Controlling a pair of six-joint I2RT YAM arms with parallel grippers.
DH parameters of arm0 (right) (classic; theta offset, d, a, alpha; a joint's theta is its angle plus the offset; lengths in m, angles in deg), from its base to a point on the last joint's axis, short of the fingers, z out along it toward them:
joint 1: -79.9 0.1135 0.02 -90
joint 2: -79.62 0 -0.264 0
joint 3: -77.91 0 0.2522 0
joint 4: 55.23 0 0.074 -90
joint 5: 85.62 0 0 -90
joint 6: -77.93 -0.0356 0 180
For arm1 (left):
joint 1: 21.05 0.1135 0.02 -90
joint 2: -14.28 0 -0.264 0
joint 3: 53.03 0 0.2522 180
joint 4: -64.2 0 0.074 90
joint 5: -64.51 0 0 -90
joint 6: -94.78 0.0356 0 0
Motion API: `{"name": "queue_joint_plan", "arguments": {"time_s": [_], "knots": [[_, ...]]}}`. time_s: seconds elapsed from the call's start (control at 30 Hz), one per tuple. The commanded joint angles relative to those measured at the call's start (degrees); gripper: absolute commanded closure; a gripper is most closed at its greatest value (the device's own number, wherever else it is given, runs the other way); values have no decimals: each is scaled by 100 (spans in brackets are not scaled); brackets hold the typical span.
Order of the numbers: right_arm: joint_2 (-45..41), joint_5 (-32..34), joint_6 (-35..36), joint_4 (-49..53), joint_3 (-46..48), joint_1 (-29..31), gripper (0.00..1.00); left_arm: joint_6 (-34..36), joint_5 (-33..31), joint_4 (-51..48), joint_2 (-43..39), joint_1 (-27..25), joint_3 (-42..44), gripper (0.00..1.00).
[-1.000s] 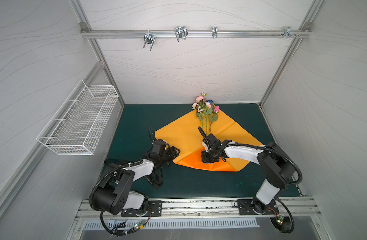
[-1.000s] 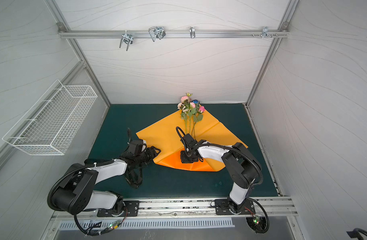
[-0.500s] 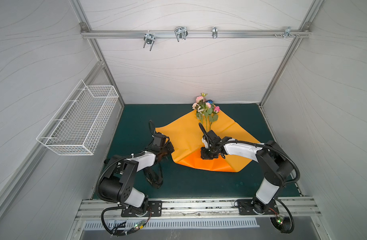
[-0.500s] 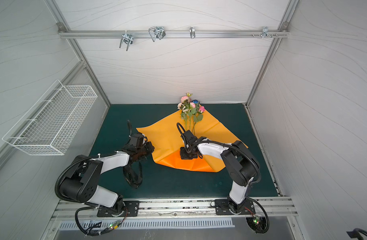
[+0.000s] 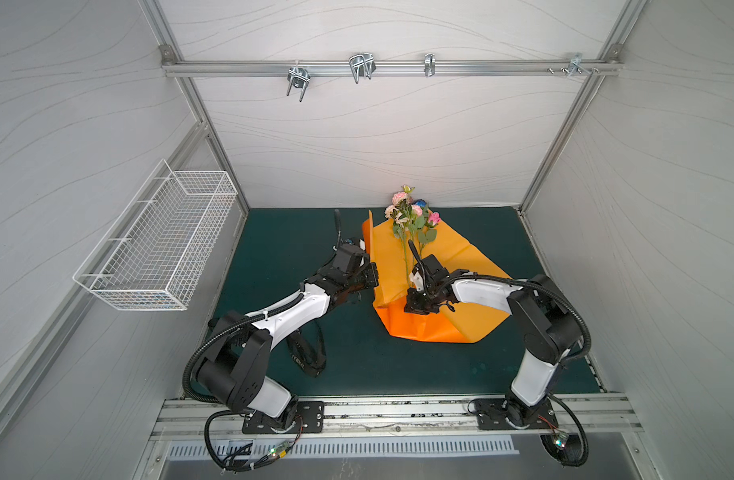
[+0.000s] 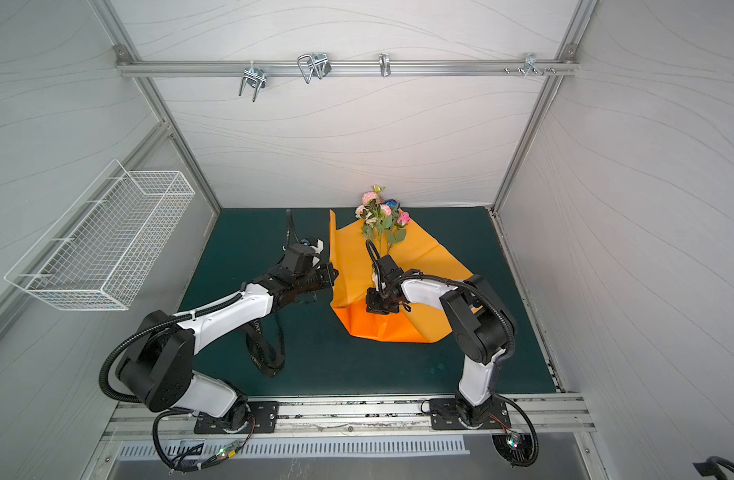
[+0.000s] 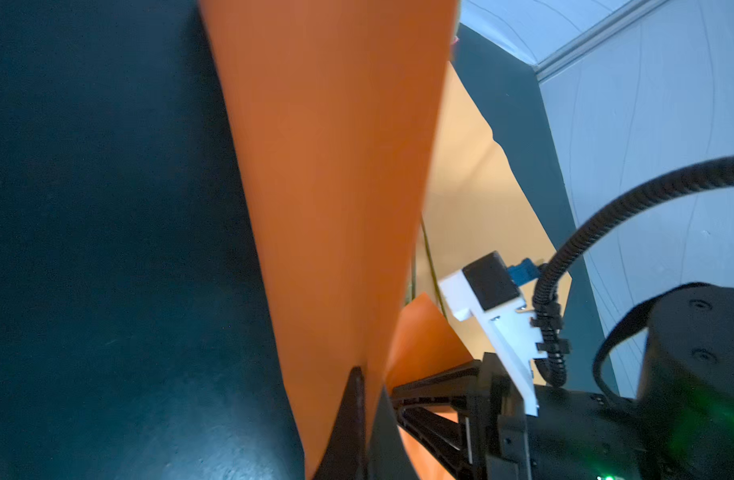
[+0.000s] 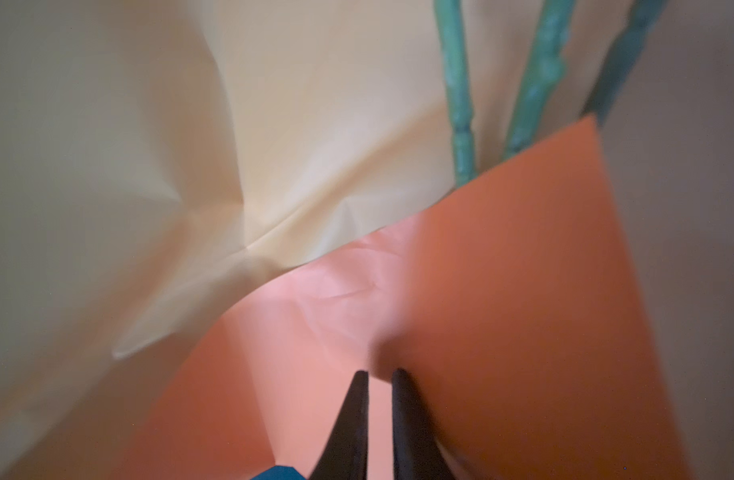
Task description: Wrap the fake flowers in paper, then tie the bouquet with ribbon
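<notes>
Dark green mat (image 5: 357, 365) covers the floor of a white-walled booth. Wire basket (image 5: 157, 245) hangs on the left wall, and a metal rail (image 5: 398, 68) w/ hooks runs across the back.

Orange paper (image 5: 452, 324) lies on the mat, center-right. Its near corner is folded over and its left flap stands up on edge.

Bouquet (image 5: 411, 216) lies on the paper w/ blooms (pink, cream, one blue) toward the back wall, just past the paper's far corner. Stems (image 8: 461, 104) run forward down the paper's middle, and their ends go under the folded corner, as the right wrist view shows.

Left claw (image 5: 373, 278) is at the paper's left edge. Left wrist view shows the fingers closed tight on the raised flap, w/ the sheet pinched between them and rising up away from the tips.

Right claw (image 5: 417, 305) points down onto the folded corner, near the stem ends. In the right wrist view the fingertips (image 8: 357, 395) are nearly together w/ a thin gap and rest on the orange fold. Can't tell if they're pinching anything.

Black ribbon (image 5: 311, 357) w/ white lettering lies looped on the mat beside the left arm, partly under it and well apart from the paper.
</notes>
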Motion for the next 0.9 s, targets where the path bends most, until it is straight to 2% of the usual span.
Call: {"name": "queue_joint_plan", "arguments": {"time_s": [0.0, 0.2, 0.5, 0.8, 0.87], "knots": [[-74, -206, -29, -36, 50, -97, 84, -10, 68, -206, 351, -162, -410, 100], [-409, -223, 42, 45, 49, -323, 83, -309, 199, -210, 1012, -415, -1101, 100], [-865, -213, 126, 163, 163, -670, 82, -565, 471, -277, 2102, -507, -2034, 100], [-1735, 709, 430, 612, 366, -810, 81, -560, 1002, -138, 2711, -655, -2465, 100], [-2000, 747, 469, 597, 497, -806, 78, -538, 1135, -122, 2780, -690, -2490, 100]]}}
